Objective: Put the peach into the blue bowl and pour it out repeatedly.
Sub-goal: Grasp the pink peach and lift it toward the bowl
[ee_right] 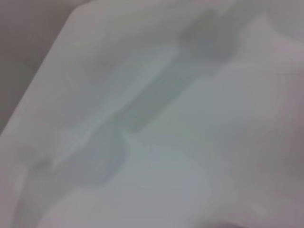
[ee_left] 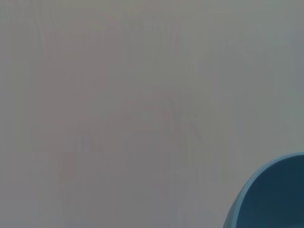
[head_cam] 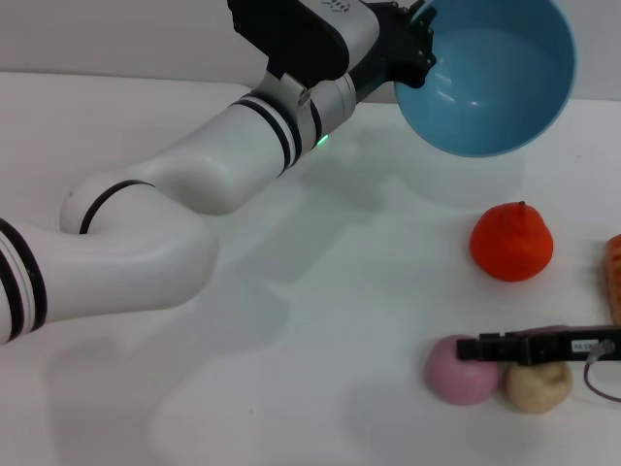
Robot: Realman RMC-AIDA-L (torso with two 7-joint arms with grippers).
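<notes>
Here, white table (head_cam: 291,340) bears peach (head_cam: 458,374), potato (head_cam: 539,386).

Blue bowl (ee_left: 273,197) rim at corner — wall beyond.

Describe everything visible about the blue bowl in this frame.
The blue bowl is a deep, round, plain light-blue bowl that looks like smooth plastic. It is lifted off the white table and tipped so its empty inside faces the head camera. The left gripper grips its rim at the side nearest the arm. It hangs at the far side, beyond the orange-red fruit. The left wrist view shows only a piece of its rim.
</notes>
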